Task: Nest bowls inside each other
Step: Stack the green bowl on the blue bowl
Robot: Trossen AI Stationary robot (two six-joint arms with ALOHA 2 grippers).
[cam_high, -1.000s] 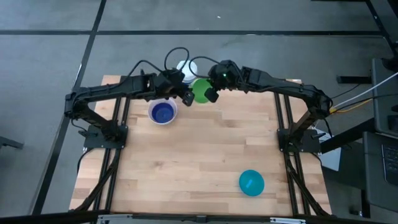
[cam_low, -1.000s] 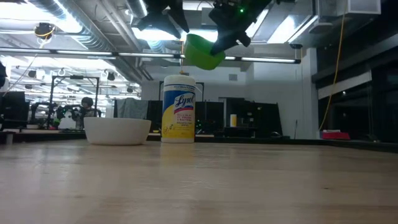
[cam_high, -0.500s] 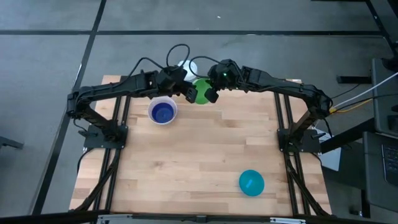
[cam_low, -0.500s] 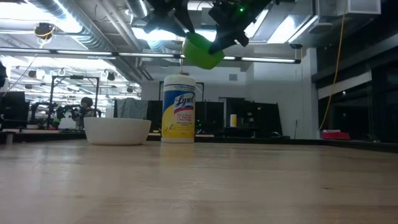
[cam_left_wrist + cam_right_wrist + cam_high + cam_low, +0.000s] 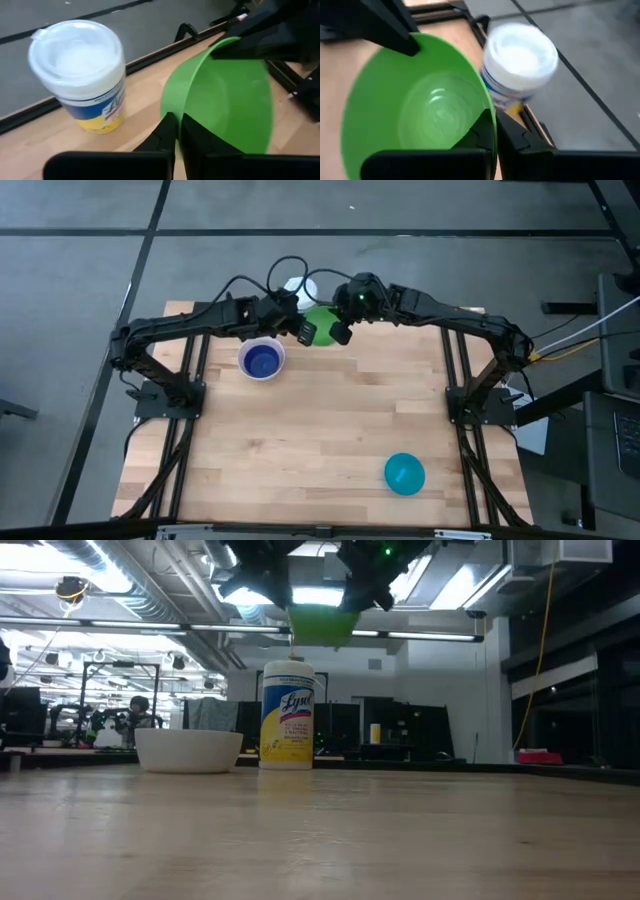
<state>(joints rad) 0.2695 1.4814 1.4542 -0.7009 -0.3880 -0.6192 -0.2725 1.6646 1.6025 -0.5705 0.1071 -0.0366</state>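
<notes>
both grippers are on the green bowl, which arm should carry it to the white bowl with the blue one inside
Left, probably. The left gripper and right gripper both pinch the green bowl's rim, held in the air. The white bowl holding the blue bowl sits on the left arm's side.

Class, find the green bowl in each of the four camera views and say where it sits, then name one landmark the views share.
High view: green bowl at the table's far edge, between both grippers.
Low view: green bowl aloft, above the wipes container.
Left wrist view: green bowl fills the right half, rim pinched.
Right wrist view: green bowl fills the left half, rim pinched.
Shared landmark: the wipes container.
</notes>
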